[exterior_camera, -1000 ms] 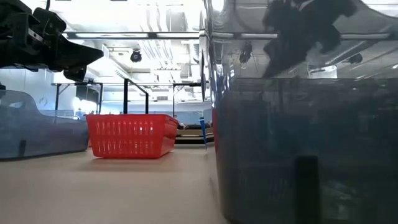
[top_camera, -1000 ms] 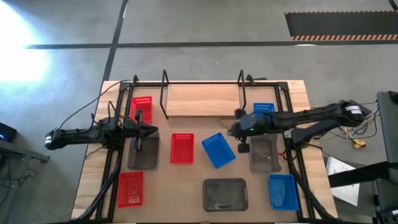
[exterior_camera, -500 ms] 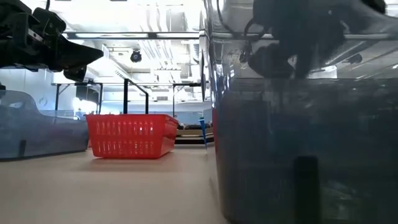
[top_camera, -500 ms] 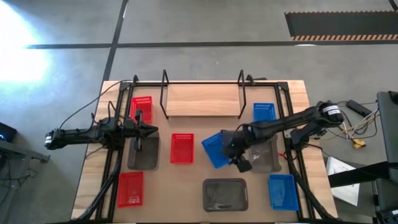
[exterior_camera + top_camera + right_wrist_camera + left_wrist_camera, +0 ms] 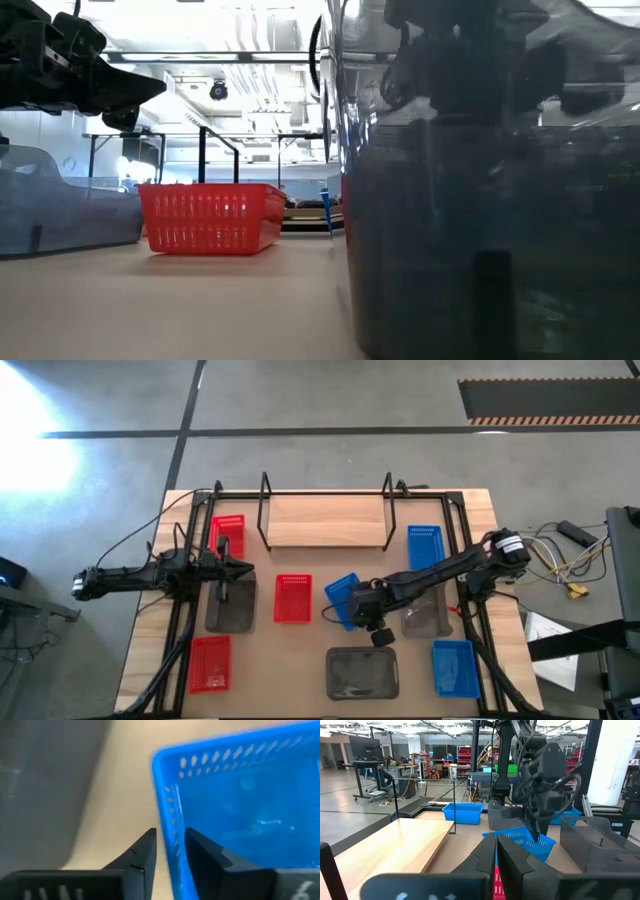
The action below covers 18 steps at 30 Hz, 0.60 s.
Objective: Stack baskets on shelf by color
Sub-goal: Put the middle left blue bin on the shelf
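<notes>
Since the earlier frames the right claw (image 5: 362,612) has swung from beside the shelf (image 5: 325,520) down to the tilted blue basket (image 5: 345,600) at table (image 5: 310,650) centre. Its fingers, narrowly parted, now straddle that basket's perforated wall (image 5: 175,830); whether they press it cannot be told. The basket lies askew between a red basket (image 5: 292,598) and a grey one (image 5: 425,610). The left claw (image 5: 240,569), fingers together and empty, has not moved above another grey basket (image 5: 230,605).

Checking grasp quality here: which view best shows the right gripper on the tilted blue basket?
The right wrist view: the right gripper straddles the blue basket wall. The high view only locates them mid-table; the left wrist view shows them distantly; the low view is blocked.
</notes>
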Tool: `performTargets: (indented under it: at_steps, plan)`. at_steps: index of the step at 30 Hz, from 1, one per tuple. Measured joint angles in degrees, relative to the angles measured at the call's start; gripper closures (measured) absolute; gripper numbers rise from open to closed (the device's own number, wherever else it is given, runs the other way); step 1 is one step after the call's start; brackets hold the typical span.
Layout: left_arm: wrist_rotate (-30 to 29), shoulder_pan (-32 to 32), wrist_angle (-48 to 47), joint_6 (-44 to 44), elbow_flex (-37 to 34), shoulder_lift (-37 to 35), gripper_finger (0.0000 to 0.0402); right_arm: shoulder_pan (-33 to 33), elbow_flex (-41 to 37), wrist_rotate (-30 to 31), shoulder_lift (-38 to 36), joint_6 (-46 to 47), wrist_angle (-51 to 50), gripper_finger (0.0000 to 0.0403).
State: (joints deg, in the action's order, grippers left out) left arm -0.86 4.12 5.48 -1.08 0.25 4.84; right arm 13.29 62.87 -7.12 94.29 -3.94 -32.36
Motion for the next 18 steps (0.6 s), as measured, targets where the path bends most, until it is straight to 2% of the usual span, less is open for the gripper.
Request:
performTargets:
  at_steps: [7, 14, 18]
  plan:
    - [-0.04, -0.01, 0.00, 0.00, -0.01, -0.01, 0.0402, 0.10, 1.18, 7.37, 0.99, 1.44, -0.69, 0.0387]
    - [-0.07, -0.01, 0.01, 0.00, -0.02, 0.00, 0.0402, -0.52, 8.49, 14.60, -2.40, 1.85, -8.22, 0.0394]
    - [-0.06, -0.01, 0.00, 0.00, -0.02, 0.00, 0.0402, -3.95, 14.74, 17.67, -4.29, -0.04, -11.75, 0.0394]
